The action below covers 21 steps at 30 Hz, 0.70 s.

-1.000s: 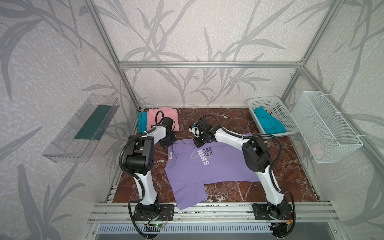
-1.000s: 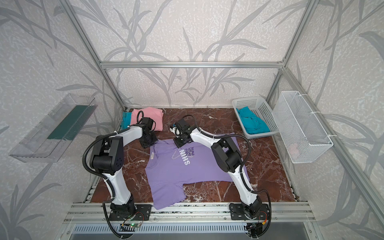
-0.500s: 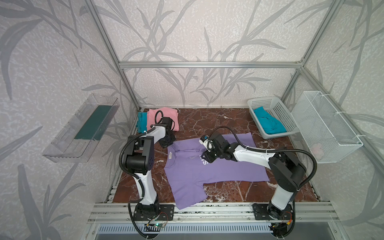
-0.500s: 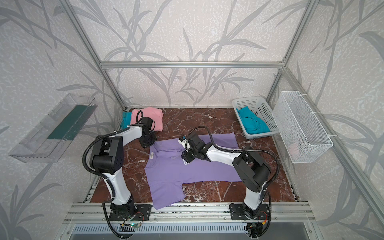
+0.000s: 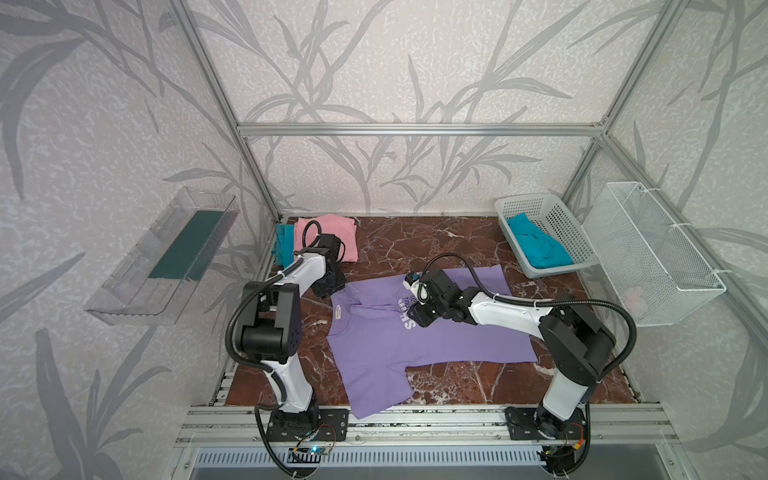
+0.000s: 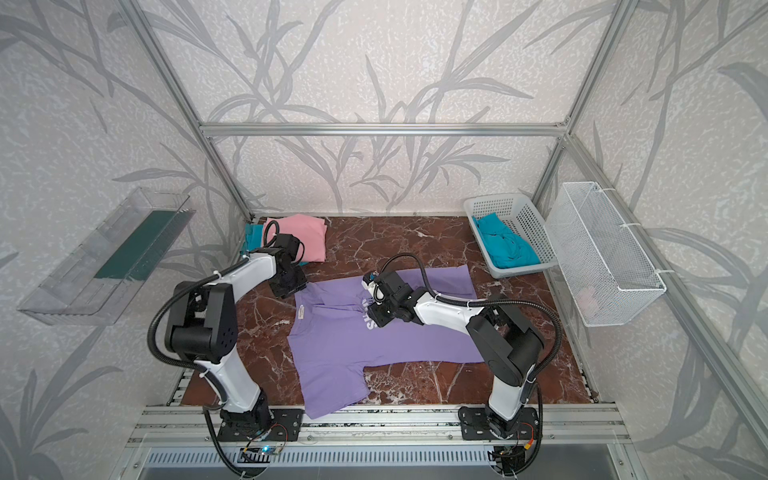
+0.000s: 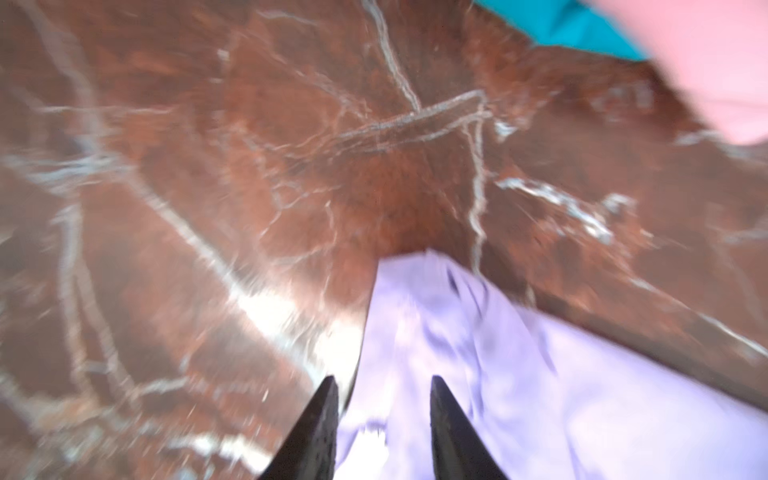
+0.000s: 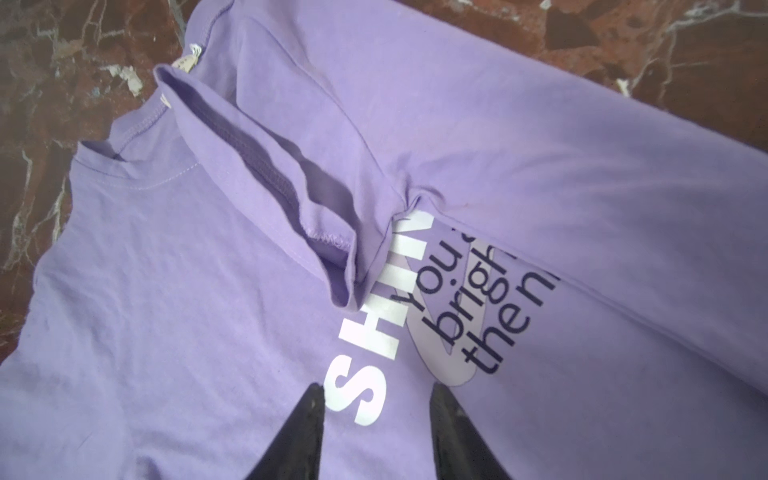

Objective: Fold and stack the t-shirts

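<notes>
Your lavender shirt [image 5: 415, 345] is lying spread out on the marble table [image 5: 415, 245], pretty much in the middle. The far side is flipped over onto the chest, so it hides part of the white SHINE print [image 8: 374, 332]. The near sleeve [image 5: 374, 390] reaches down to the table's front edge.

Your left gripper [image 7: 384, 432] sits at the shirt's far-left corner. Its fingers are parted a little and the lavender cloth lies under them, not pinched as far as that blurry wrist view lets you see. Your right gripper [image 8: 376, 436] hovers low over the print, fingers partly apart too, gripping nothing, with just the big S below the gap.

In the back-left corner the pink shirt [image 5: 332, 232] is folded on top of a folded teal shirt [image 5: 284, 245], just beside the left gripper. A crumpled teal shirt [image 5: 536, 245] sits in the white basket [image 5: 557, 216] at back right, near the lavender shirt's far-right corner.
</notes>
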Tool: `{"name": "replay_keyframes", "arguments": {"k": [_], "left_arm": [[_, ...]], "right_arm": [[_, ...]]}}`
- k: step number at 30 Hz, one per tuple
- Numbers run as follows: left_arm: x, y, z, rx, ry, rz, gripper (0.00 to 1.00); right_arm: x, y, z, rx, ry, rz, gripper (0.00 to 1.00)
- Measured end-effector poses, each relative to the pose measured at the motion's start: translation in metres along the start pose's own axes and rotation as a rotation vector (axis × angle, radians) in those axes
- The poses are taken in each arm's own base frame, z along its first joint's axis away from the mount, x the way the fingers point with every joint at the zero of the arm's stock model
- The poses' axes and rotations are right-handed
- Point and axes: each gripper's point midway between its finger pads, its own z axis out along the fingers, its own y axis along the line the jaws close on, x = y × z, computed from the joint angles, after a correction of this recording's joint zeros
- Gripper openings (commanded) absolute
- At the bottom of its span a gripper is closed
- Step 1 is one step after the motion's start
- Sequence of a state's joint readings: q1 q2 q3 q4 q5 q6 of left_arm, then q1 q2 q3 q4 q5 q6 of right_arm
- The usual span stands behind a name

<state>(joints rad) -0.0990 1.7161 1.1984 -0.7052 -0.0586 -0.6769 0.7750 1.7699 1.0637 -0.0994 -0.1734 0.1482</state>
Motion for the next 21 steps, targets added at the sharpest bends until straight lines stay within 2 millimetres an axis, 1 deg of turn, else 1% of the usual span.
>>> {"name": "replay_keyframes", "arguments": {"k": [2,4,6,9,11,12,13,14,15,16,18,21], "left_arm": [[0.011,-0.008,-0.019,0.043,-0.024,0.023,0.37],[0.031,-0.018,-0.028,0.076,-0.018,0.058,0.37],[0.051,-0.024,-0.023,0.080,0.017,0.086,0.42],[0.079,-0.029,-0.007,0.056,0.088,0.126,0.47],[0.087,-0.031,0.002,0.039,0.115,0.134,0.48],[0.089,-0.030,0.007,0.029,0.125,0.135,0.47],[0.092,-0.030,0.010,0.021,0.132,0.135,0.36],[0.093,-0.030,0.013,0.014,0.139,0.136,0.23],[0.094,-0.030,0.015,0.008,0.144,0.139,0.13],[0.094,-0.031,0.017,0.004,0.148,0.140,0.06],[0.092,-0.034,0.017,0.003,0.148,0.144,0.00],[0.083,-0.041,0.006,0.006,0.127,0.145,0.00]], "right_arm": [[-0.007,0.002,-0.002,-0.017,-0.014,0.004,0.43],[-0.017,0.003,-0.004,-0.028,-0.037,0.010,0.43],[-0.024,0.006,-0.006,-0.041,-0.058,0.010,0.43],[-0.026,0.008,-0.006,-0.051,-0.062,0.010,0.43],[-0.025,0.009,-0.006,-0.054,-0.060,0.010,0.43],[-0.025,0.009,-0.006,-0.056,-0.060,0.010,0.43],[-0.025,0.010,-0.007,-0.057,-0.061,0.009,0.43],[-0.026,0.010,-0.008,-0.057,-0.064,0.009,0.43],[-0.026,0.010,-0.010,-0.057,-0.066,0.008,0.43],[-0.025,0.010,-0.011,-0.057,-0.068,0.008,0.43],[-0.023,0.010,-0.014,-0.056,-0.069,0.010,0.43],[-0.021,0.009,-0.018,-0.053,-0.074,0.012,0.43]]}}
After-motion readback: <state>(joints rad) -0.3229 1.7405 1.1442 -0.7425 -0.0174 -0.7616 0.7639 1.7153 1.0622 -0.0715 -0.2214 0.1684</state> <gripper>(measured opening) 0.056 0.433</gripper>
